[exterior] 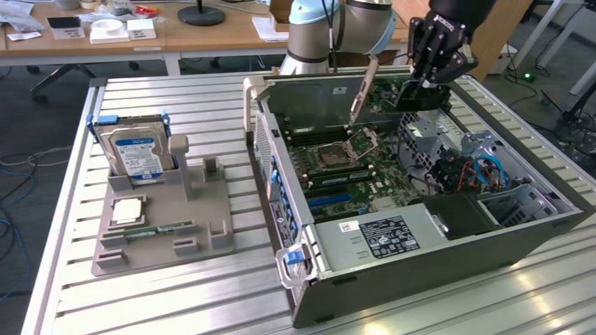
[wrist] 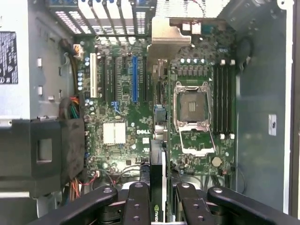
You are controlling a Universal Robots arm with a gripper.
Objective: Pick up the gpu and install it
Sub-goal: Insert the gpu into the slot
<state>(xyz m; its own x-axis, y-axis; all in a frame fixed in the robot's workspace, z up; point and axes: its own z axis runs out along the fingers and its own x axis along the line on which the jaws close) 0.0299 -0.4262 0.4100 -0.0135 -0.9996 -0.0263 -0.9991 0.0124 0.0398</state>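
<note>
The gpu (exterior: pixel 410 98) hangs over the open computer case (exterior: pixel 447 244), near its far end. It is a green board with a dark face, and its silver end bracket (exterior: pixel 362 91) slants down toward the motherboard (exterior: pixel 349 178). My gripper (exterior: pixel 426 84) is shut on the card's top edge. In the wrist view the gpu (wrist: pixel 158 178) shows edge-on between my fingers (wrist: pixel 139 199), with its bracket (wrist: pixel 163 40) at the far end. My gripper (wrist: pixel 158 206) holds it above the motherboard (wrist: pixel 117 108), beside the blue slot (wrist: pixel 136 79) and the bare processor socket (wrist: pixel 192 105).
A grey fixture (exterior: pixel 200 230) on the slatted table holds a silver hard drive (exterior: pixel 139 153), a processor (exterior: pixel 128 209) and a memory stick (exterior: pixel 153 229). Inside the case sit the grey power supply (exterior: pixel 391 237), drive cages (exterior: pixel 465 146) and cables. A desk stands behind.
</note>
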